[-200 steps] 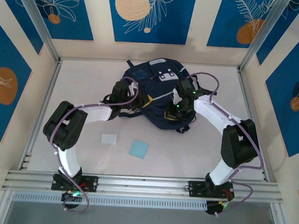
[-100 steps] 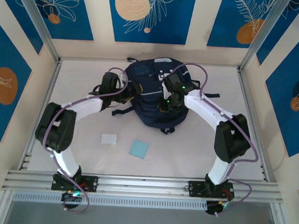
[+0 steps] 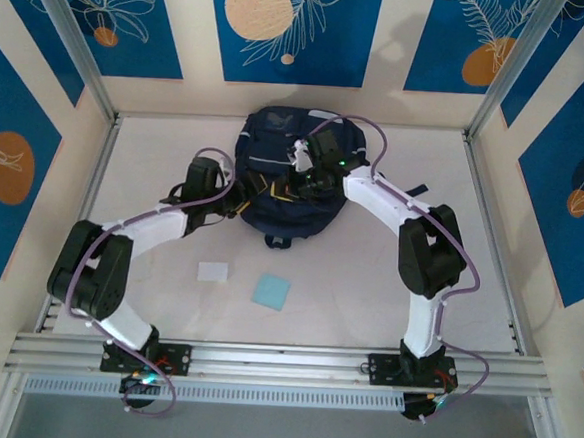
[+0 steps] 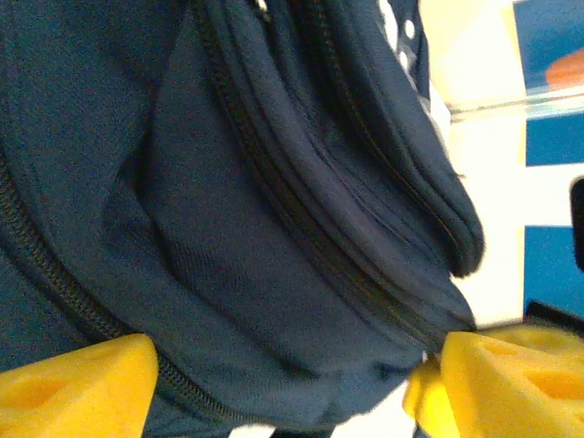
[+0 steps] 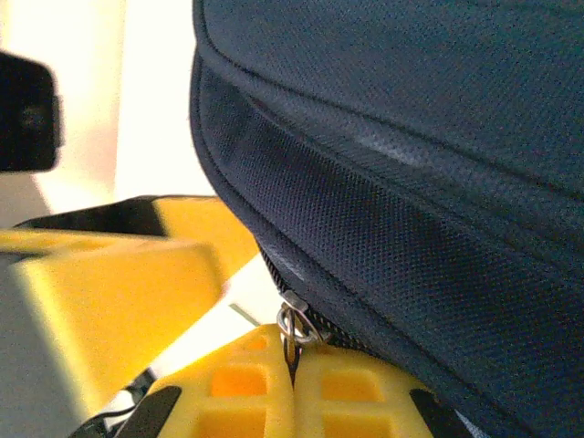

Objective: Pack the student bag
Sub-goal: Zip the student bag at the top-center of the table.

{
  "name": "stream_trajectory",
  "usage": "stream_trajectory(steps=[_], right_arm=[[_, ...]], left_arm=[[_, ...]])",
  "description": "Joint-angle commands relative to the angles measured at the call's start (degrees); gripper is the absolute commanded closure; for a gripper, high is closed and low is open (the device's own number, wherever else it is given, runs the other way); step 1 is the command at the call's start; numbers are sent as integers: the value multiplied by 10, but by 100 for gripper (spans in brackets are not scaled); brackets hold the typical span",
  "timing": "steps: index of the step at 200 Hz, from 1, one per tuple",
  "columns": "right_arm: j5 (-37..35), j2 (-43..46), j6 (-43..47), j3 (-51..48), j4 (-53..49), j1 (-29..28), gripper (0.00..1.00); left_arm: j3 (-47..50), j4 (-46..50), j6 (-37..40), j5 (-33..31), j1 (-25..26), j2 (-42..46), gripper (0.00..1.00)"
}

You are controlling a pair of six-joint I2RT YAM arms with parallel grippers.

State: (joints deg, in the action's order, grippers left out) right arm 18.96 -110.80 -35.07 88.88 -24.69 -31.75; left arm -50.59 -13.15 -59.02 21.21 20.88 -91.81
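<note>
The right gripper is pinched shut on the zipper pull, a small metal ring on a dark seam. The left gripper stands spread wide, navy fabric bulging between its fingers, both partly cut off by the frame. Nearer the table's front edge lie a white card and a light blue square. The student bag sits at the middle of the far edge, its near side in plain view.

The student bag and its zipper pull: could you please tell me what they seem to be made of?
The student bag looks like woven synthetic fabric, perhaps nylon or polyester: navy, matte, with a fine visible weave. The zipper pull seems to be metal: a small, shiny silver ring.
</note>
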Motion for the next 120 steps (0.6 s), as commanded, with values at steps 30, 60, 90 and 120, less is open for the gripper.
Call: stream_trajectory(steps=[30,60,90,120], right_arm=[[68,60,71,-65,-38,-20,100],[-18,64,197,-77,-182,-11,100],[-171,64,266,-97,-261,26,100],[-304,54,290,-88,-278,74,100]], left_arm=[[-74,-37,15,-67,-2,-79,63],[-73,-52,16,-61,-16,-94,100],[-64,-25,45,-76,-22,-80,100],[-60,-8,58,-79,-31,-74,100]])
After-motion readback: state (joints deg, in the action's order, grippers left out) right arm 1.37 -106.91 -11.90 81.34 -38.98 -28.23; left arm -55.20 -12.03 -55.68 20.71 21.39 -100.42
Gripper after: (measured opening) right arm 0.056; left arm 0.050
